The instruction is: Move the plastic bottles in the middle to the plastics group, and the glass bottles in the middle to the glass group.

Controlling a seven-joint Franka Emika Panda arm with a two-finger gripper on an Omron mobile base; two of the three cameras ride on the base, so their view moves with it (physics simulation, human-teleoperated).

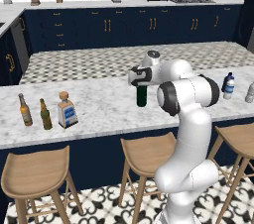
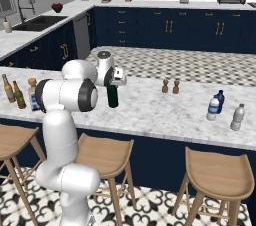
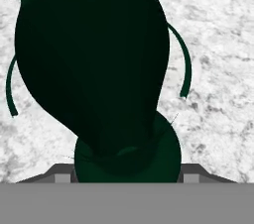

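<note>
The gripper [image 1: 141, 85] stood over the top of the wine bottle [image 1: 141, 96], which was upright on the counter [image 1: 99, 109] in the middle stretch, well apart from both groups. The hand was set straight above the neck, judged to be the approach for lifting a tall bottle without tipping it. Whether the jaws had clamped on the neck could not be told: in the hand view the wine bottle [image 3: 94, 69] blocked the fingertips. The beer bottles [image 1: 34, 112] stood at the left end with the square bottle [image 1: 66, 111] just beside them, judged already sorted. At the far end the water bottle [image 2: 213, 109] stood close by the navy bottle [image 2: 220, 99] and near the grey bottle [image 2: 237, 117]. In the left base view the grey bottle was cut off by the frame edge.
</note>
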